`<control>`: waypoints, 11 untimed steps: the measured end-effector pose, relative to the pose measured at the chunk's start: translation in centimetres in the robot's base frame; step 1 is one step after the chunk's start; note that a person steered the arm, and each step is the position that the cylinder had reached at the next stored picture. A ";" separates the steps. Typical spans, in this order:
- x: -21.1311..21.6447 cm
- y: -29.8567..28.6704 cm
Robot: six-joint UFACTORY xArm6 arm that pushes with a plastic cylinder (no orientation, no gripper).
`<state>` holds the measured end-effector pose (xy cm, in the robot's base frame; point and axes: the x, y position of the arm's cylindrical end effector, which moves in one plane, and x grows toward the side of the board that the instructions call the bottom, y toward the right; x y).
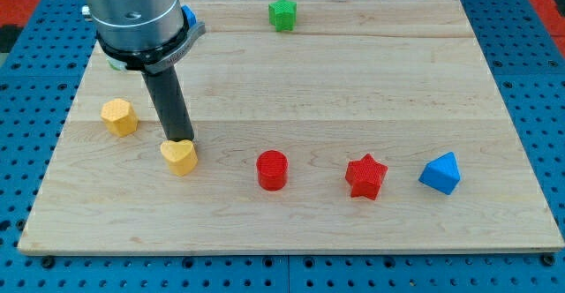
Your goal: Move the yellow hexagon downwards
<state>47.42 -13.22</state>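
One yellow hexagon (119, 116) lies at the view's left of my tip (181, 141), which touches a yellow heart (179, 159).

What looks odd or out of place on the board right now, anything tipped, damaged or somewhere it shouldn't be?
Nothing looks damaged or spilled. One mismatch: my tip sits against the top of the yellow heart, not the yellow hexagon, which lies apart to the view's left. A blue block is mostly hidden behind the arm, so its state is unclear.
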 end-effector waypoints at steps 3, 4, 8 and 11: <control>0.5 1.7; -4.9 1.7; -5.8 -9.8; 0.5 -12.2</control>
